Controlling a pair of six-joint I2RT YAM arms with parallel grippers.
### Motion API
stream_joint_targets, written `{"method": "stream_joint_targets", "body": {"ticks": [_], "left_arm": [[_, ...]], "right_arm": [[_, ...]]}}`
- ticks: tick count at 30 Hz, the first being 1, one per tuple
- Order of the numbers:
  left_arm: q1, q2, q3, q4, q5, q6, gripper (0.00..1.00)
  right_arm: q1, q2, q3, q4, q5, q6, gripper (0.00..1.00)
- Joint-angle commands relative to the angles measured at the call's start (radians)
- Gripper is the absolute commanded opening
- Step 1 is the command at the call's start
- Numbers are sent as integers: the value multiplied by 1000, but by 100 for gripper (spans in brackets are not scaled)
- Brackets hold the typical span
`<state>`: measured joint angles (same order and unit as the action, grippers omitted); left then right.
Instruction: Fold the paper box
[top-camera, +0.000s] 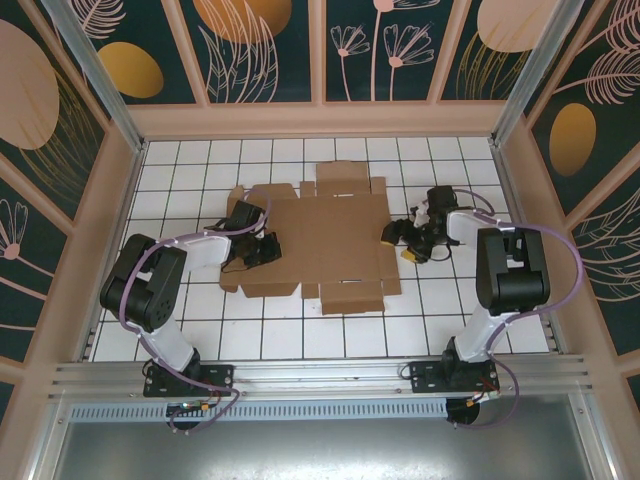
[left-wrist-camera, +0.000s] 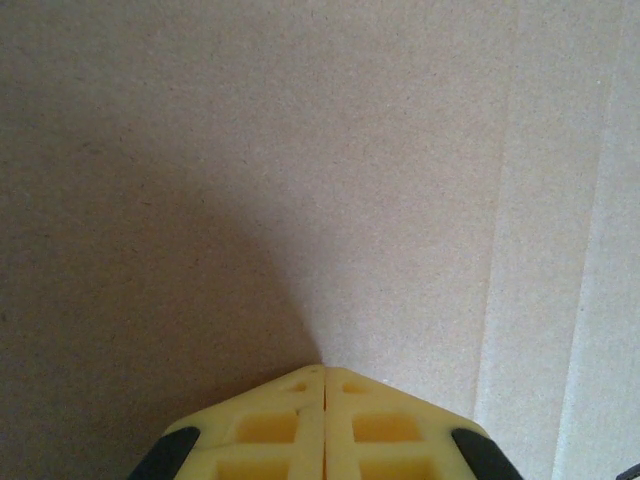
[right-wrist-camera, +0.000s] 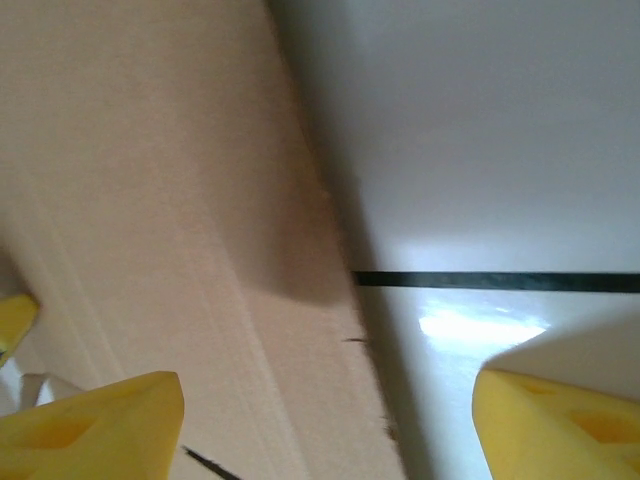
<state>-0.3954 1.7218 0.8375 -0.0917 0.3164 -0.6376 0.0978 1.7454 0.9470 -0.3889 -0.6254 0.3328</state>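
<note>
Brown cardboard formed the paper box (top-camera: 325, 245), which lay as a flat die-cut sheet with its flaps spread outward. It sat at the middle of the white tiled table (top-camera: 200, 330), between the two arms.

Left arm: the left tool (top-camera: 262, 250) was positioned over the left part of the sheet, inside its left edge. In the left wrist view the yellow fingers (left-wrist-camera: 270, 430) met tip to tip with nothing visible between them, so the left tool (left-wrist-camera: 325, 372) was closed. The tips pointed at plain cardboard (left-wrist-camera: 300, 180), with crease lines (left-wrist-camera: 500, 250) to the right. Contact between tips and sheet could not be determined.

Right arm: the right tool (top-camera: 392, 235) was positioned at the right edge of the sheet, about halfway along it. In the right wrist view the yellow fingers (right-wrist-camera: 100, 425) stood wide apart, so the right tool (right-wrist-camera: 330, 410) was open and held nothing. The sheet's edge ran between the fingers, with cardboard (right-wrist-camera: 150, 200) on the left of that view. On the right was bare table (right-wrist-camera: 500, 150), crossed by one black grid line (right-wrist-camera: 500, 282). A shadow band followed the cardboard edge.
</note>
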Motion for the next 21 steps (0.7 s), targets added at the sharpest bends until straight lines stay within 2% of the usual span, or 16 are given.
{"method": "stream_joint_targets", "body": {"ticks": [1,6,11,14,17,21], "left_arm": [[4,29,-24,-14,20,21,7],[4,23,-16,-17,22,27,6],[4,8,-9,-30,9,35,6],[4,-2,-8,-35,3,36,6],[4,-2,-8,-39,0,36,6],[3,-47,-2,-26,24,11,7]], "right_arm": [[48,51,-23,87,-179,-26,76],[56,23,-24,106,-171,-7,60],[58,0,5,42,7,-30,22],[76,-4,40,-11,128,-55,17],[127,14,93,-84,275,-83,8],[241,125,222,-261,625,-112,8]]}}
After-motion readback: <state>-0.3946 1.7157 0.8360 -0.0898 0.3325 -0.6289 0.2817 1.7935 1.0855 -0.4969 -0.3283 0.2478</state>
